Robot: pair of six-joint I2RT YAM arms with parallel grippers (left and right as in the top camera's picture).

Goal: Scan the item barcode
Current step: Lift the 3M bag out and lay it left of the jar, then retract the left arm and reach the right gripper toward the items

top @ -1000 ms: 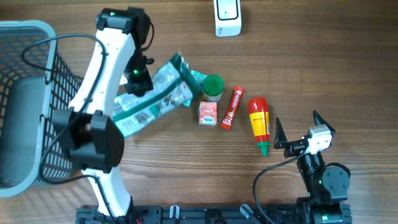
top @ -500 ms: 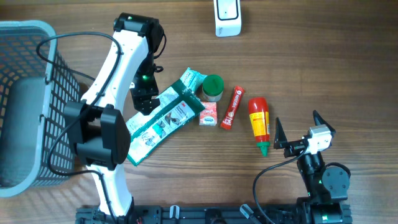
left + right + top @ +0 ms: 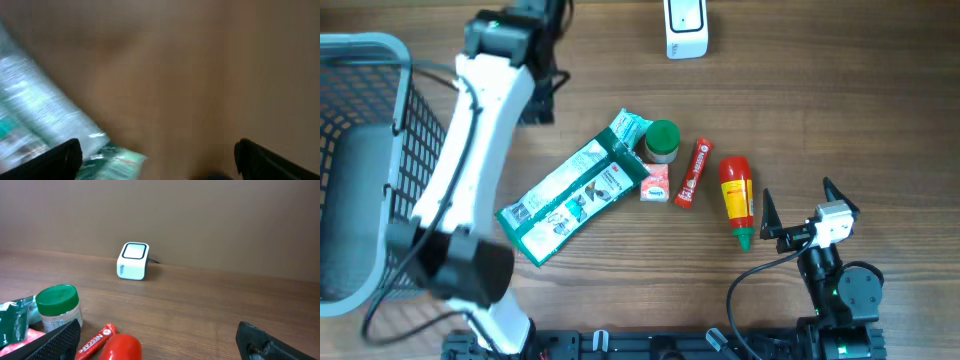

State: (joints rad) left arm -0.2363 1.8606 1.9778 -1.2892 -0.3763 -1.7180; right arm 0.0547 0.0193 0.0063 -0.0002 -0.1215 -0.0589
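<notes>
Since the green packet (image 3: pixel 575 190) lies on the desk (image 3: pixel 820 100) well apart from the scanner (image 3: pixel 686 28) and left and right jaws gape empty, scanning seems undone.

The left arm (image 3: pixel 470 160) is a long, smooth white shell set between bulky black rounded joints, with thin black cables (image 3: pixel 392 290) looping off its lower joint. The right arm (image 3: pixel 840 290) is mostly black, built around a round, drum-like joint, and carries a small white-grey block (image 3: pixel 832 222) near its tip; 1 black cable (image 3: pixel 745 280) curves away from it. Both arms rise from a black rail (image 3: pixel 620 345) fitted with small clips. The right gripper (image 3: pixel 796 192) has 2 flat black fingers (image 3: pixel 768 215) that taper to points. In the wrist view the left gripper (image 3: pixel 157 157) shows 2 matt black finger ends, blurred.
</notes>
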